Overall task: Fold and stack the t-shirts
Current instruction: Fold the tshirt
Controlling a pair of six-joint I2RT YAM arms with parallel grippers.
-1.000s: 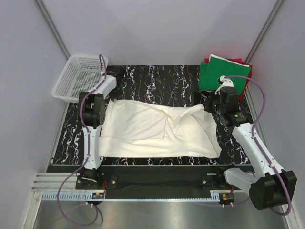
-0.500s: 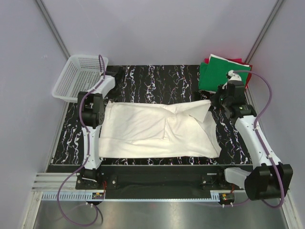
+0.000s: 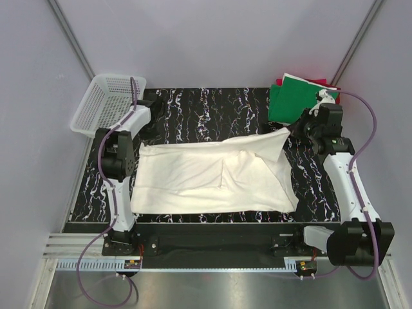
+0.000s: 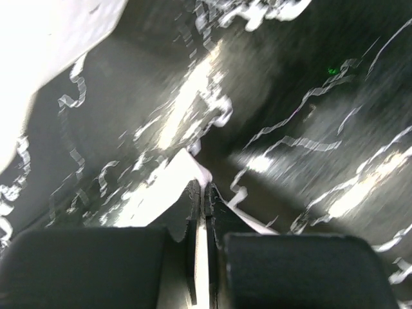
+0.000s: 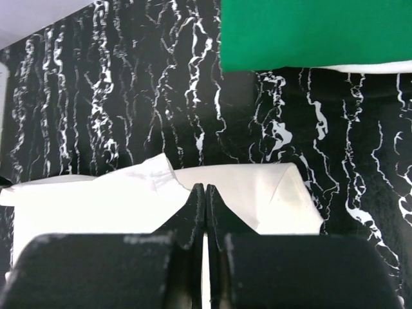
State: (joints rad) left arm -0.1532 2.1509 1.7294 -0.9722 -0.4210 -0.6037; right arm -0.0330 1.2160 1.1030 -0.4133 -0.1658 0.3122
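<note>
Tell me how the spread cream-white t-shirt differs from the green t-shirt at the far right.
The cream-white t-shirt is spread wide across the middle; the green t-shirt is folded compactly. The cream-white one is pinched at its far corners by the left claw and right claw; the green one is untouched. The green one rests on a red garment; the cream-white one lies on the table. Both are plain fabric.
</note>
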